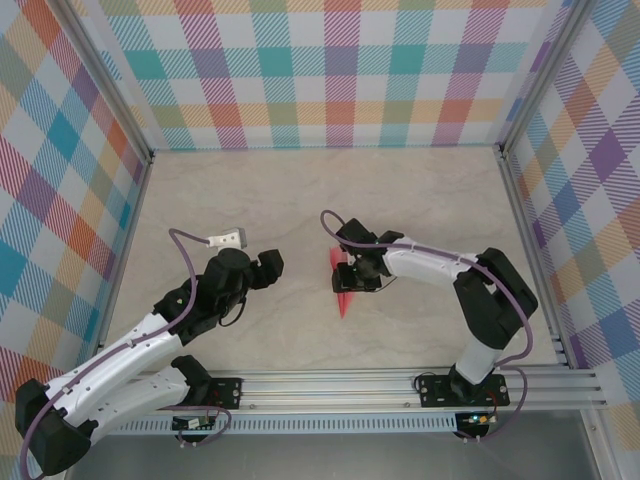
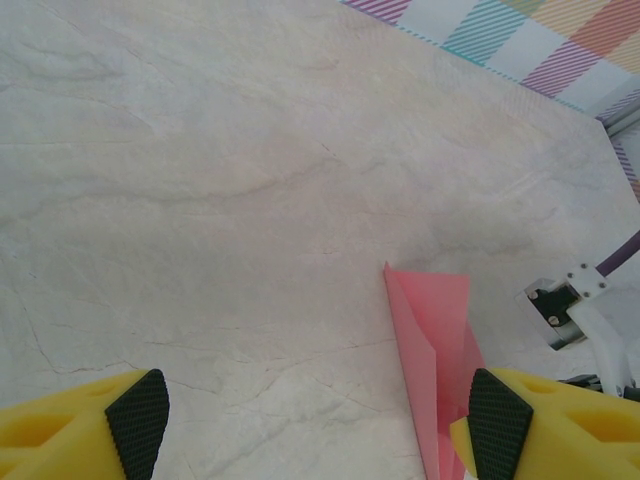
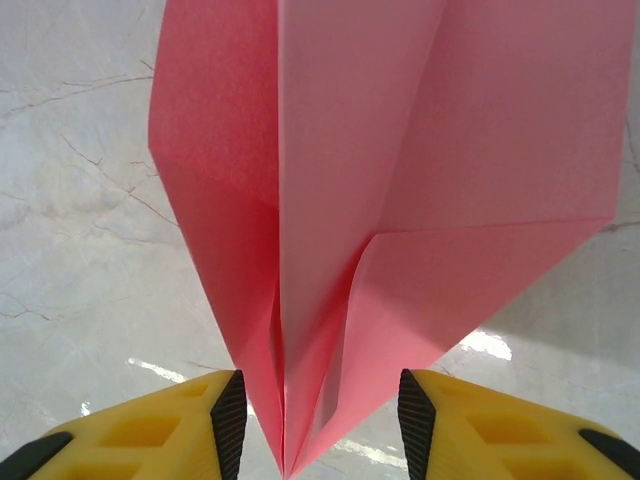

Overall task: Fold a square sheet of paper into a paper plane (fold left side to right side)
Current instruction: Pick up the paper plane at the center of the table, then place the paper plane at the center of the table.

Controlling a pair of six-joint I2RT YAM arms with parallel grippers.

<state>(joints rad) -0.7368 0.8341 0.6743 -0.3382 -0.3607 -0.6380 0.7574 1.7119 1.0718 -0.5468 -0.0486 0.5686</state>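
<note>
The pink-red paper plane [image 1: 345,292] lies on the table as a slim folded dart, its tip toward the near edge. My right gripper [image 1: 354,272] hovers over its middle. In the right wrist view the paper plane [image 3: 400,170] spreads its flaps and centre crease, and its narrow end runs down between the pads [image 3: 229,415] of my open right gripper [image 3: 322,420], touching neither. My left gripper [image 1: 270,264] stands open to the left of the plane. In the left wrist view the left gripper [image 2: 318,420] holds nothing, and the plane [image 2: 430,340] lies just inside its right fingertip [image 2: 498,415].
The marble-patterned tabletop [image 1: 300,200] is walled by plaid panels [image 1: 330,70] on three sides. An aluminium rail [image 1: 330,385] carrying both arm bases runs along the near edge. The right arm's white wrist [image 2: 575,310] shows beside the plane.
</note>
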